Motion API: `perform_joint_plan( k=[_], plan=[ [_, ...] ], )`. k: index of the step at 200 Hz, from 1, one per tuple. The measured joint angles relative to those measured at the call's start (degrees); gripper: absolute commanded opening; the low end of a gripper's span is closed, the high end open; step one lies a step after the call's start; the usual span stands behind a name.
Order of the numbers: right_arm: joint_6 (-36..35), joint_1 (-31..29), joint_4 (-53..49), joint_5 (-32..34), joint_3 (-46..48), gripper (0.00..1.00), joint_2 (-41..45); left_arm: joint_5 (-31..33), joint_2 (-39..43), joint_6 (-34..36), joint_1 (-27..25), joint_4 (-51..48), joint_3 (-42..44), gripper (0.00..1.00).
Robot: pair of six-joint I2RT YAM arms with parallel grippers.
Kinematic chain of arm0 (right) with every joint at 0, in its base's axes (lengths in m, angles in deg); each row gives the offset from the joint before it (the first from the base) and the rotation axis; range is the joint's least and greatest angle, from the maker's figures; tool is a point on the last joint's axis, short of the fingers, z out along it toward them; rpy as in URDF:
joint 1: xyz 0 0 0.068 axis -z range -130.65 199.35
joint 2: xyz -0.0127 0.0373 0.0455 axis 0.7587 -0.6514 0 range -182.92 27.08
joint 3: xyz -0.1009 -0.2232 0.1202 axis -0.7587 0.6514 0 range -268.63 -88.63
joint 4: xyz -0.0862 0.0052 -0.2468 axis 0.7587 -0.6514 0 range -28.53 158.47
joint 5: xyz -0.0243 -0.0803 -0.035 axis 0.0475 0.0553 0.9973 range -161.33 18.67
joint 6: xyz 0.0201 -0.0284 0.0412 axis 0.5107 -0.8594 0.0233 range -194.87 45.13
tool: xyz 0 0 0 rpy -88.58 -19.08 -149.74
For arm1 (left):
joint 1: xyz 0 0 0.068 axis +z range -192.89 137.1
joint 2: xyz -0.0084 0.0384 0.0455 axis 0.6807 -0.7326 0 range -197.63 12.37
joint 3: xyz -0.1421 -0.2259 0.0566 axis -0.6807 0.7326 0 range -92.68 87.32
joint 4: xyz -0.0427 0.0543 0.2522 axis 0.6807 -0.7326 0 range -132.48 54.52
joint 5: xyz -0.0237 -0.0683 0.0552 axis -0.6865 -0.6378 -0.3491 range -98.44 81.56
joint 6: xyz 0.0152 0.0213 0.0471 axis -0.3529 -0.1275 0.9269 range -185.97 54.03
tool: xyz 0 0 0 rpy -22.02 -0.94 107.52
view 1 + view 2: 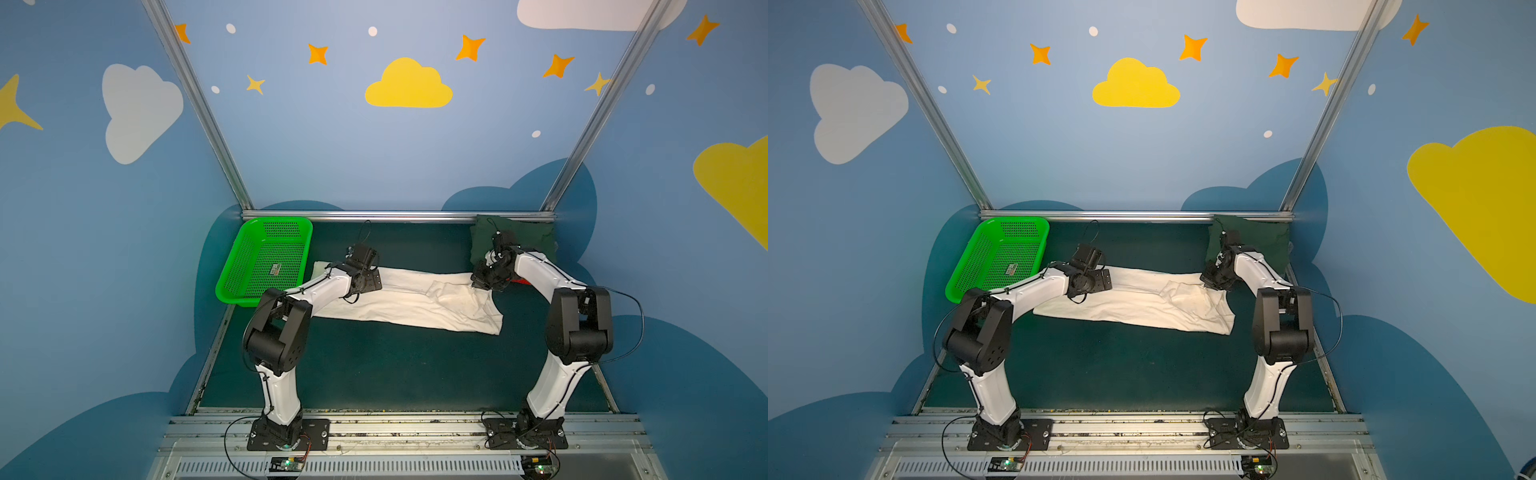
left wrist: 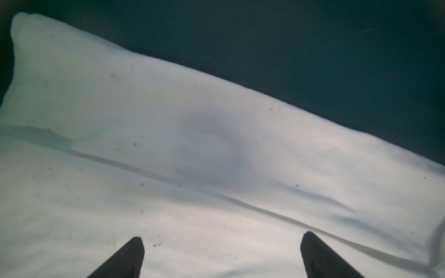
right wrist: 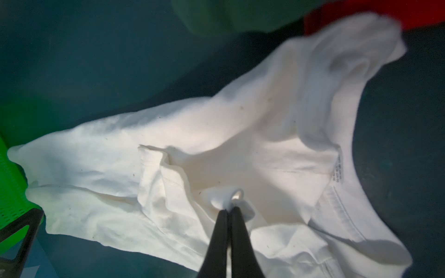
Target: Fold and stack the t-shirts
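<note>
A cream-white t-shirt [image 1: 415,301] [image 1: 1142,301] lies stretched across the dark green table, folded lengthwise, its collar end to the right. My left gripper [image 1: 369,286] [image 2: 221,240] hovers open over the shirt's left part [image 2: 168,144], with bare cloth between the fingers. At the collar end my right gripper [image 1: 482,281] [image 3: 230,211] is shut on a small pinch of the shirt [image 3: 192,132], near the neck label. A folded dark green t-shirt [image 1: 519,239] [image 3: 228,14] sits at the back right corner, and a red t-shirt [image 1: 520,281] [image 3: 421,12] peeks out beneath it.
A bright green perforated basket [image 1: 266,257] [image 1: 1000,259] [image 3: 9,192] stands at the back left, close to the shirt's left end. Metal rails [image 1: 399,215] border the table at the back and sides.
</note>
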Motion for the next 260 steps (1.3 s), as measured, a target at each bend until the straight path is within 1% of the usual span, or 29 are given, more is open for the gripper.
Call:
perform_joint_plan(
  k=[33,74,159,205,229,230,240,248,249,252,256,260],
  plan=[
    [0.5,-0.2,-0.7,0.7,-2.5,0.00,-1.5,0.0,0.0,0.0,0.3,0.0,0.0,1.00],
    [0.8,-0.2,-2.6,3.5,-8.0,0.00,-5.0,0.0,0.0,0.0,0.5,0.0,0.0,1.00],
    [0.5,-1.5,-8.8,6.4,-23.6,0.00,-15.3,0.9,0.0,0.0,0.8,-0.1,1.5,1.00],
    [-0.7,-2.2,-16.2,14.0,-33.8,0.00,-20.7,1.0,0.8,0.0,1.0,-0.4,2.3,1.00],
    [-1.7,-2.4,-18.3,16.1,-35.6,0.00,-21.6,0.7,1.7,-0.2,0.9,-0.4,2.3,1.00],
    [-1.7,-2.4,-18.3,16.1,-35.6,0.01,-21.6,0.6,1.7,-0.2,0.9,-0.4,2.3,1.00],
    [-2.1,-2.4,-19.3,16.9,-35.6,0.24,-21.6,0.3,2.3,-0.2,0.7,-0.3,2.2,1.00],
    [-2.3,-2.5,-20.0,17.3,-35.6,0.47,-21.6,-0.2,2.8,-0.3,0.5,-0.4,2.1,1.00],
    [-2.2,-2.5,-20.0,17.4,-35.6,0.48,-21.6,-0.2,2.8,-0.3,0.4,-0.4,2.1,1.00],
    [-2.4,-2.5,-20.3,17.5,-35.6,0.58,-21.6,-0.4,2.9,-0.3,0.3,-0.4,2.0,1.00],
    [-2.5,-2.5,-20.5,17.6,-35.6,0.69,-21.6,-0.6,3.1,-0.3,0.1,-0.4,1.8,1.00],
    [-2.6,-2.5,-20.7,17.7,-35.6,0.77,-21.6,-0.8,3.2,-0.2,-0.1,-0.4,1.6,1.00]
  ],
)
